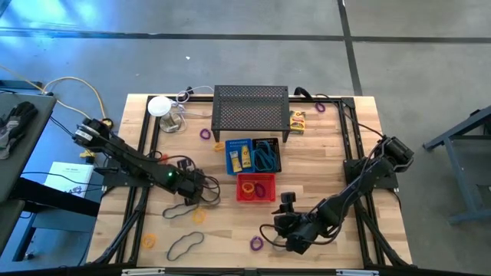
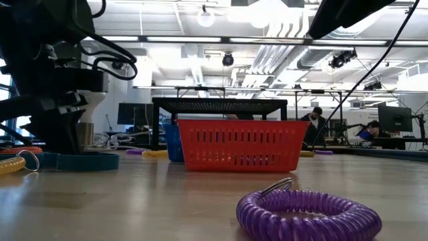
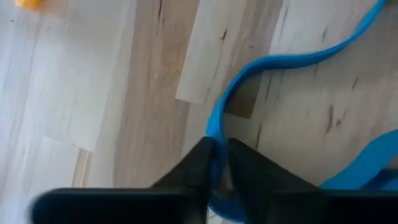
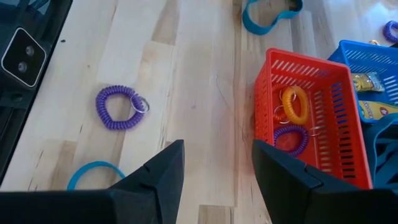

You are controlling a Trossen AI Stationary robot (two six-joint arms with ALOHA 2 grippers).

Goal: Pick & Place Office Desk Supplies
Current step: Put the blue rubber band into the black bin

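My left gripper (image 1: 201, 197) is down at the table left of the red bin (image 1: 255, 188) and shut on a thin blue looped cord (image 3: 280, 62), which shows dark in the high view (image 1: 178, 211). A second looped cord (image 1: 186, 244), a yellow ring (image 1: 199, 217) and an orange ring (image 1: 148, 241) lie flat on the wood nearby. My right gripper (image 4: 217, 165) hovers open over bare wood at the near right (image 1: 295, 239), beside a purple coil ring (image 4: 118, 107). The red bin (image 4: 311, 118) holds an orange ring (image 4: 294, 102) and a purple ring (image 4: 291, 138). My left gripper pinches a bend of the blue cord's strand (image 3: 214, 127) between its two fingertips (image 3: 198, 155). The fingers come from above, slanting down. The rest of the loop lies slack on the table, curving away from the fingers.
The black mesh rack (image 1: 252, 113) stands at the far middle. In front of it are a blue bin (image 1: 239, 156) and a black bin (image 1: 267, 156) with blue cords. Little yellow boxes (image 1: 298, 121) lie right of the rack. Purple rings (image 1: 205, 134) (image 1: 320, 107) lie farther back.
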